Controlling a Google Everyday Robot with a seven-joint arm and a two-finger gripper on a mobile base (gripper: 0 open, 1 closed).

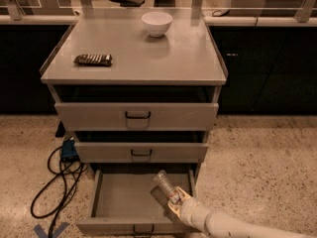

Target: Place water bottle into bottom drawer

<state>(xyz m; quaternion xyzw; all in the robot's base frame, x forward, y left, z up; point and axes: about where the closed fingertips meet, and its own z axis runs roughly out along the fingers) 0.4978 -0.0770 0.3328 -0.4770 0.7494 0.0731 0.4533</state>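
The water bottle (165,184) is a small clear ribbed plastic bottle, tilted with its free end up and to the left. My gripper (174,202) is shut on its lower end and holds it over the right half of the bottom drawer (124,196). That drawer is pulled open, a wide shallow grey tray with a small dark handle on its front. My white arm (233,226) reaches in from the bottom right corner. The bottle seems to be above the drawer floor, not resting on it.
The middle drawer (141,151) and top drawer (136,116) are slightly open above. On the cabinet top stand a white bowl (156,23) and a dark flat packet (93,59). Black cables (58,182) and a blue box (68,149) lie on the floor at left.
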